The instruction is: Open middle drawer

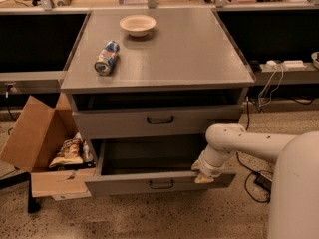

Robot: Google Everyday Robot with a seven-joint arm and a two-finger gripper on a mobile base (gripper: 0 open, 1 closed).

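The middle drawer (124, 185) is a grey drawer with a small dark loop handle (161, 184). It stands pulled well out of the grey cabinet (164, 54), and its dark inside shows. My gripper (203, 175) is at the right end of the drawer front's top rim, at the end of the white arm (249, 143) that reaches in from the right. Above it, a taller grey drawer front (114, 122) with its own handle (160, 119) is nearly closed.
A beige bowl (137, 24) and a blue can (107, 57) lying on its side sit on the cabinet top. An open cardboard box (35, 143) with snack bags stands on the floor at the left. Cables and a power strip (284, 63) are at the right.
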